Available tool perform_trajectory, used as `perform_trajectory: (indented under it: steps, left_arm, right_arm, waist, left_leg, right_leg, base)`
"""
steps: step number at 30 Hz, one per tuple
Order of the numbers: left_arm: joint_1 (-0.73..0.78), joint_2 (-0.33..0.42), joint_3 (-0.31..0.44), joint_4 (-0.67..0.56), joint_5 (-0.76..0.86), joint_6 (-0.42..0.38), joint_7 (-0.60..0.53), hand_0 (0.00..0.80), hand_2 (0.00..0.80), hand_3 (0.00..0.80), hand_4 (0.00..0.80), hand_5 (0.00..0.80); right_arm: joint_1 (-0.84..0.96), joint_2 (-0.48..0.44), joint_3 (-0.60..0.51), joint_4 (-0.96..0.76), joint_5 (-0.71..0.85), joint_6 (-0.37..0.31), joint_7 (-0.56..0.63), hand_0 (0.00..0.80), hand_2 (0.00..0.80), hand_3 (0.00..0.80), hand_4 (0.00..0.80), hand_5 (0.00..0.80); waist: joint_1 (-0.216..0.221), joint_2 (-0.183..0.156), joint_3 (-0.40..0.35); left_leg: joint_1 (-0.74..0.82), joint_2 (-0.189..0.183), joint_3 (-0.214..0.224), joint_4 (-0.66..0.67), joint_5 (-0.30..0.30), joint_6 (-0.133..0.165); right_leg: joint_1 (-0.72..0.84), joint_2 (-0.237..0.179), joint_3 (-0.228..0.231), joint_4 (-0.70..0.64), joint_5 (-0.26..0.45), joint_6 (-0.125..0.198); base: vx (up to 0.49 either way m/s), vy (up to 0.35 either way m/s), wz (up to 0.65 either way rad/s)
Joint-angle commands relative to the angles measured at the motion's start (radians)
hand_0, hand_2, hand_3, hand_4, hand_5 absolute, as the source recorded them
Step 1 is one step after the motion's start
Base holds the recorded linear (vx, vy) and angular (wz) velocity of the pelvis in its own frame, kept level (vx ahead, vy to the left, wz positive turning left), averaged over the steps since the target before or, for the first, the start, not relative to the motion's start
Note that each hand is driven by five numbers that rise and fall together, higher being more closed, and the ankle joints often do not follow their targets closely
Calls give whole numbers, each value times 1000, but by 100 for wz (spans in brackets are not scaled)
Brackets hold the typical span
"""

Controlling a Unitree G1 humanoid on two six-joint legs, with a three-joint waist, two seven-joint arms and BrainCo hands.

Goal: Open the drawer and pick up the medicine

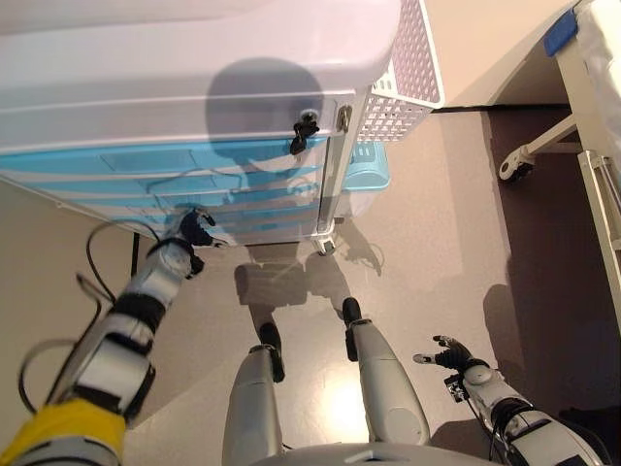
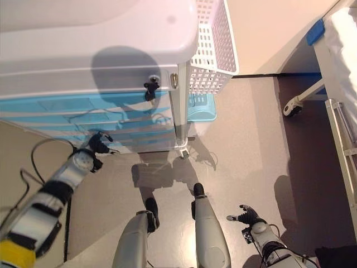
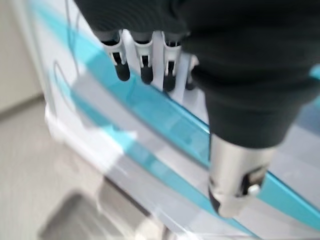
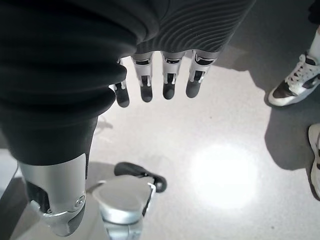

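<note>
A white-topped cart point(image 1: 194, 58) stands in front of me, its stack of blue-and-white drawers point(image 1: 252, 194) all shut. No medicine shows in any view. My left hand point(image 1: 194, 231) reaches up to a lower drawer front point(image 3: 165, 125). Its fingers point(image 3: 145, 65) are straight with their dark tips close to the blue strip, the thumb point(image 3: 235, 185) apart, and nothing is held. Whether the tips touch the drawer I cannot tell. My right hand point(image 1: 448, 354) hangs low at the right above the floor, open and empty, its fingers point(image 4: 167, 80) straight.
A white perforated basket point(image 1: 403, 87) hangs on the cart's right side, and a black key hangs in a lock under the top. A bed frame point(image 1: 602, 146) with a caster point(image 1: 511, 167) stands at the far right. A person's shoe point(image 4: 295, 85) shows on the floor.
</note>
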Motion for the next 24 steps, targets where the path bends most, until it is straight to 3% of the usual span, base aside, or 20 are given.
perform_trajectory:
  steps: [1,8,11,13,15,16,20,24]
  left_arm:
    - [150,-53,107,-84,-227,-69,-43,0,0,0,0,0]
    - [347,-160,185,-13,-303,-65,-103,0,0,0,0,0]
    - [412,-197,213,81,-268,-54,-118,0,0,0,0,0]
    - [444,-246,244,236,-248,-46,-120,0,0,0,0,0]
    - [453,-262,250,278,-234,-43,-120,0,0,0,0,0]
    - [467,-291,262,365,-214,-33,-118,0,0,0,0,0]
    - [487,-323,269,446,-169,-24,-89,0,0,0,0,0]
    - [506,-341,241,451,-94,-31,-76,0,0,0,0,0]
  right_arm:
    - [72,-29,-40,18,-33,16,6,0,0,0,0,0]
    - [104,-13,-83,37,-55,24,14,0,0,0,0,0]
    - [124,-5,-96,41,-57,23,15,0,0,0,0,0]
    - [132,11,-99,56,-56,23,13,0,0,0,0,0]
    - [133,18,-100,62,-54,23,12,0,0,0,0,0]
    - [136,30,-98,70,-47,21,9,0,0,0,0,0]
    - [145,49,-101,77,-20,18,12,0,0,0,0,0]
    - [167,74,-103,83,31,11,26,0,0,0,0,0]
  waist:
    - [11,35,-54]
    - [28,39,-120]
    - [38,33,-165]
    - [47,26,-202]
    - [51,24,-214]
    - [56,19,-232]
    - [60,8,-251]
    - [68,-2,-270]
  left_leg:
    - [91,-86,-18,-74,-17,73]
    - [251,-99,-59,-286,71,51]
    - [324,-92,-73,-377,105,41]
    - [374,-81,-81,-436,126,36]
    - [390,-78,-83,-454,132,34]
    - [417,-70,-84,-485,144,29]
    - [448,-62,-83,-507,150,23]
    - [477,-58,-85,-524,149,22]
  right_leg:
    - [149,-2,-39,-153,33,21]
    - [316,-2,-104,-318,71,27]
    - [393,8,-135,-396,82,30]
    - [448,14,-156,-452,91,28]
    - [466,17,-161,-471,93,28]
    - [495,22,-171,-492,93,28]
    - [528,28,-180,-509,89,25]
    - [562,34,-187,-534,90,25]
  base:
    - [73,-48,18]
    - [95,-63,31]
    - [115,-84,36]
    - [68,-57,22]
    - [65,-48,13]
    - [55,-46,11]
    - [44,-29,14]
    - [44,-23,4]
